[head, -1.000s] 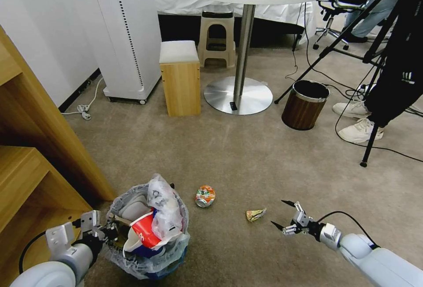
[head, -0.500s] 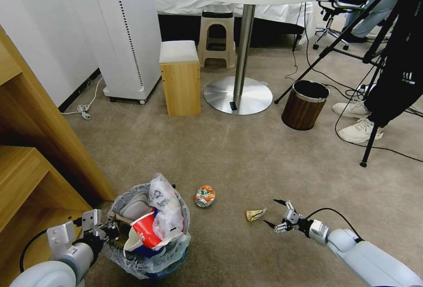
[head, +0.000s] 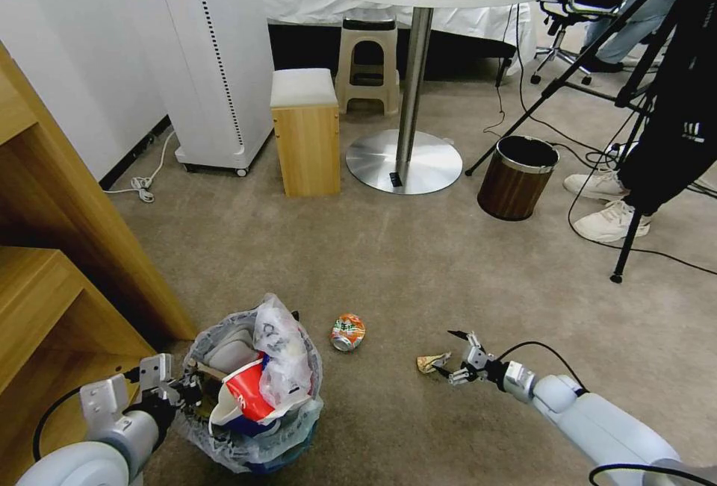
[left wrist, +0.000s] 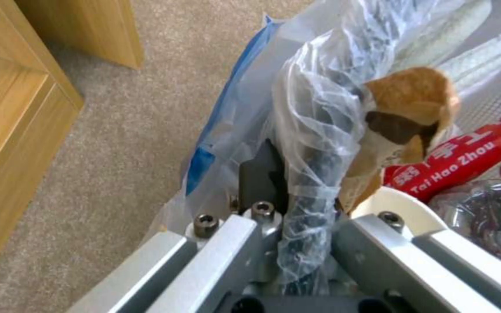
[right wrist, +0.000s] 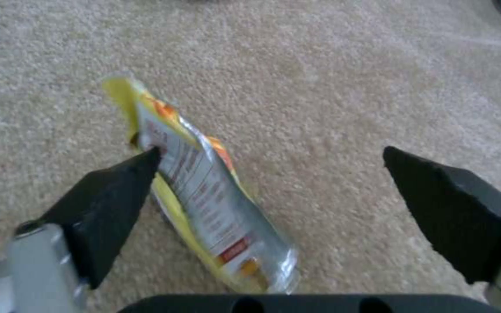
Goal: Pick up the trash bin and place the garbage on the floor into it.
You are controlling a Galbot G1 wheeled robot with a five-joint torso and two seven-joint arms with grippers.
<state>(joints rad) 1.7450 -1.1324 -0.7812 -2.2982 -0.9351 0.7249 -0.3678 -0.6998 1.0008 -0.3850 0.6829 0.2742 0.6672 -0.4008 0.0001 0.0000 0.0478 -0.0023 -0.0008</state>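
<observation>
Beige carpet (head: 418, 262) runs under everything I am watching, and I take the trash bin (head: 250, 437) as my landmark. It stands on the carpet just beside the wooden shelf unit (head: 67, 277). A crinkly whitish bag (left wrist: 314, 113) with a blue patch lines it, and it is packed with litter: a red-and-white paper cup (head: 243, 396), clear plastic bunched on top, and in the left wrist view a red wrapper with white lettering (left wrist: 465, 158) beside a torn brown paper piece (left wrist: 404, 111).

My left gripper (head: 179, 390) is at the bin's rim on the shelf side, and the left wrist view shows its metal fingers (left wrist: 227, 243) clamped on the bag-covered rim, the plastic pinched between them.

A crushed orange can (head: 347, 331) lies on the carpet just beside the bin, on the side away from the shelf. Farther from the bin in that same direction lies a flattened yellow wrapper (head: 433, 363).

My right gripper (head: 455, 355) is low over the carpet at that wrapper, on the side far from the bin. Its black fingertips (right wrist: 117, 195) are spread wide apart; in the right wrist view one tip touches the wrapper's edge while the other stands well clear of it, bare carpet between. The wrapper lies flat, not lifted.

Well beyond the bin a brown wood-look bin with a metal rim (head: 517, 176) stands near the round table's base (head: 403, 161).
</observation>
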